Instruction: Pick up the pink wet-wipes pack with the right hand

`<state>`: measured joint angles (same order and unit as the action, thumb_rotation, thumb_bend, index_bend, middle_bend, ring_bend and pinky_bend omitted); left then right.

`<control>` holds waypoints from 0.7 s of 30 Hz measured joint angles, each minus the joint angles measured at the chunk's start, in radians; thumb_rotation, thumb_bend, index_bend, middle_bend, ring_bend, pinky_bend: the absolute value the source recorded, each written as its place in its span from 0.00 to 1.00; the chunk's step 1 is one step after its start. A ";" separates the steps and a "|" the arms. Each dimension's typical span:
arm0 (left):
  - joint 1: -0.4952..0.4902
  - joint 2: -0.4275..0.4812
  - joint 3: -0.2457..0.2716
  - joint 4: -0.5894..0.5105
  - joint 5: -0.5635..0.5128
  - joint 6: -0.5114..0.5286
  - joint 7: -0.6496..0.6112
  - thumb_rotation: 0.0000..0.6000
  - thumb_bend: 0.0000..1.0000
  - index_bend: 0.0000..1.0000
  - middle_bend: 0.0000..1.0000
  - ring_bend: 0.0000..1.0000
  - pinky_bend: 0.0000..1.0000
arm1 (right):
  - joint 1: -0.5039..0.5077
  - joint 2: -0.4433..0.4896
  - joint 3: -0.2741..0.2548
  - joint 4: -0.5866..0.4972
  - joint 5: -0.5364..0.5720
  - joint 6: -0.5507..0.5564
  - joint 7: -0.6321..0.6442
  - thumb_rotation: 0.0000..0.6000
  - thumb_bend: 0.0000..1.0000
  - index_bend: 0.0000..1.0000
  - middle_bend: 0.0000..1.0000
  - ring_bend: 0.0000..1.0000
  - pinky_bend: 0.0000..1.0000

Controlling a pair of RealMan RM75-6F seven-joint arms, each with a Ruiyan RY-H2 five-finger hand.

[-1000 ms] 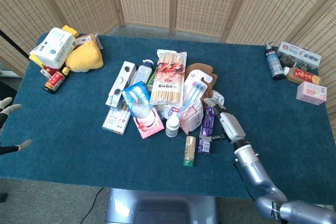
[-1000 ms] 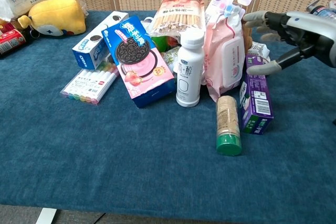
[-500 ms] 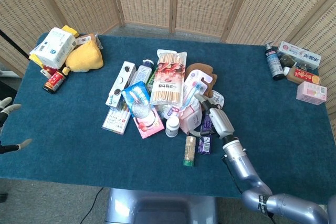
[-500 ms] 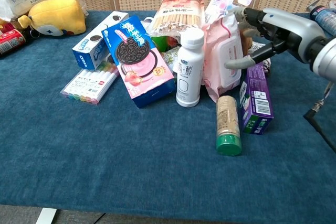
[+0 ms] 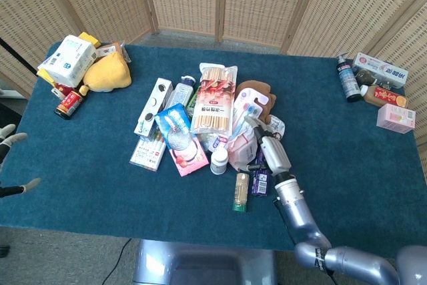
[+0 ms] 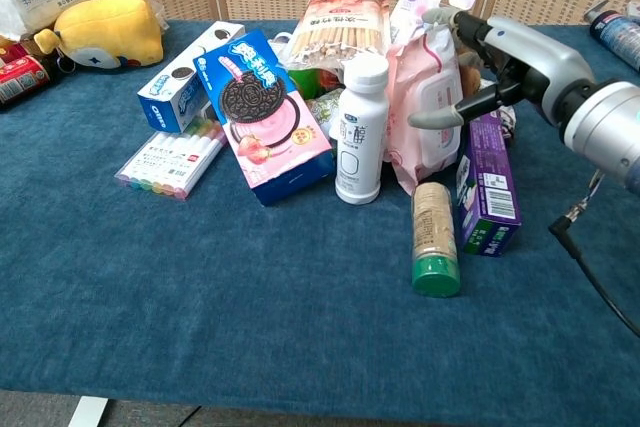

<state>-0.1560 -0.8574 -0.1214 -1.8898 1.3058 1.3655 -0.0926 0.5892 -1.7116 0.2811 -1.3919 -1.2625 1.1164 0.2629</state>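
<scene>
The pink wet-wipes pack (image 6: 425,152) stands upright in the pile at mid-table, leaning between a white bottle (image 6: 361,132) and a purple box (image 6: 487,182). In the head view the pack (image 5: 240,146) shows just left of my right hand (image 5: 270,153). My right hand (image 6: 510,47) reaches in from the right with its fingers spread wide. Its thumb lies across the pack's front face and the other fingers arch over the pack's top edge. The pack still rests on the table. My left hand (image 5: 7,148) hangs at the far left edge, fingers apart, holding nothing.
A green-capped jar (image 6: 435,237) lies in front of the pack. An Oreo box (image 6: 265,112), a chopstick pack (image 6: 345,12) and a toothbrush pack (image 6: 425,2) crowd around it. Bottles and boxes (image 5: 377,88) sit at the back right, a yellow plush (image 5: 107,75) at the back left.
My right hand has moved left from beside the purple box onto the pink pack, with thumb and fingers now spanning it. The pack and my left hand have stayed put.
</scene>
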 measured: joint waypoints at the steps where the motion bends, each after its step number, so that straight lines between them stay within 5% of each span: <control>1: 0.000 0.000 0.000 0.000 0.000 0.000 -0.001 1.00 0.00 0.20 0.00 0.00 0.00 | -0.002 -0.009 -0.002 0.008 -0.004 0.008 0.006 1.00 0.00 0.00 0.00 0.00 0.00; 4: 0.001 0.002 0.000 0.000 0.001 0.001 -0.004 1.00 0.00 0.20 0.00 0.00 0.00 | -0.008 -0.031 -0.004 0.029 -0.014 0.027 0.030 1.00 0.00 0.00 0.02 0.00 0.05; 7: 0.002 0.003 0.000 -0.001 0.001 0.003 -0.008 1.00 0.00 0.20 0.00 0.00 0.00 | -0.015 -0.054 -0.009 0.056 -0.029 0.048 0.059 1.00 0.00 0.01 0.25 0.11 0.35; 12: 0.004 0.005 0.001 -0.002 0.004 0.004 -0.008 1.00 0.00 0.20 0.00 0.00 0.00 | -0.025 -0.097 -0.017 0.106 -0.058 0.090 0.097 1.00 0.00 0.35 0.63 0.42 0.67; 17: 0.006 0.006 0.000 -0.002 0.003 0.008 -0.011 1.00 0.00 0.20 0.00 0.00 0.00 | -0.034 -0.143 -0.015 0.165 -0.090 0.155 0.122 1.00 0.00 0.59 0.85 0.64 0.75; 21: 0.006 0.006 0.001 -0.003 0.006 0.008 -0.009 1.00 0.00 0.20 0.00 0.00 0.00 | -0.039 -0.166 -0.005 0.194 -0.107 0.197 0.123 1.00 0.00 0.64 0.90 0.67 0.76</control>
<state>-0.1495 -0.8512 -0.1208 -1.8926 1.3118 1.3737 -0.1020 0.5497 -1.8775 0.2763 -1.1977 -1.3691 1.3135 0.3862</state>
